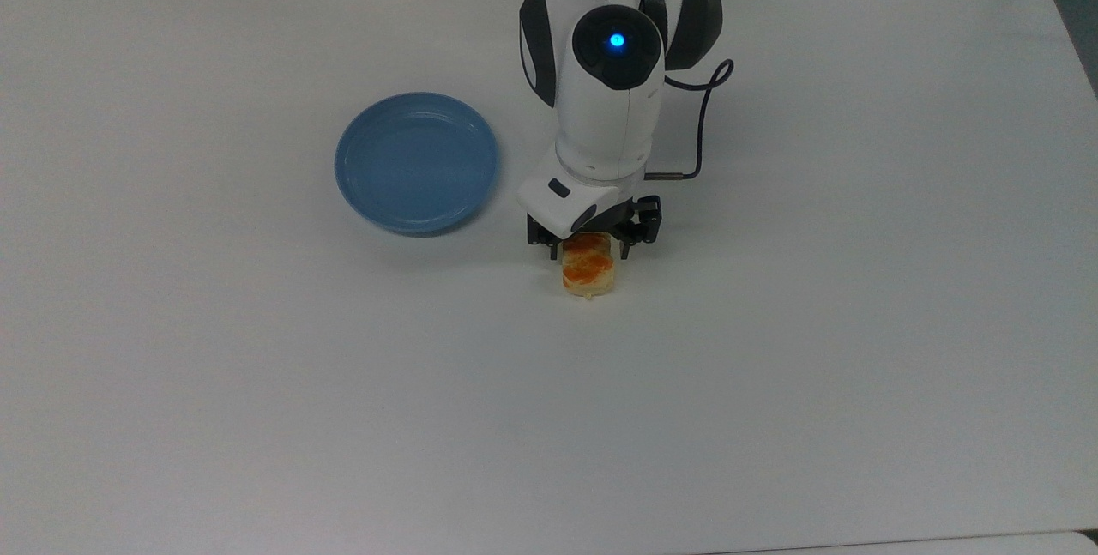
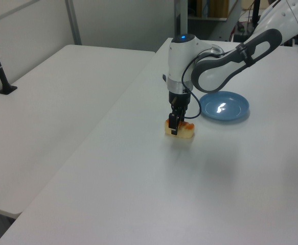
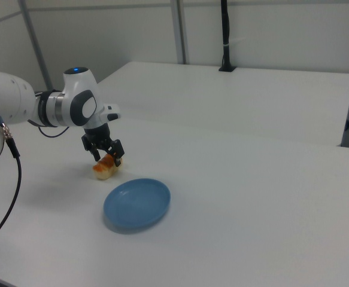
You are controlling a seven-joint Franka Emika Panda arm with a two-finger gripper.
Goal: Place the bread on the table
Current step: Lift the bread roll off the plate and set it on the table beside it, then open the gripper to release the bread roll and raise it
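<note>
Bread sits between the pincer fingers, seemingly touching the table.

The top view looks steeply down on the tabletop from well above. The left view and right view look across it obliquely from opposite sides, set lower and further off. All three share the blue plate and the arm beside it.
</note>
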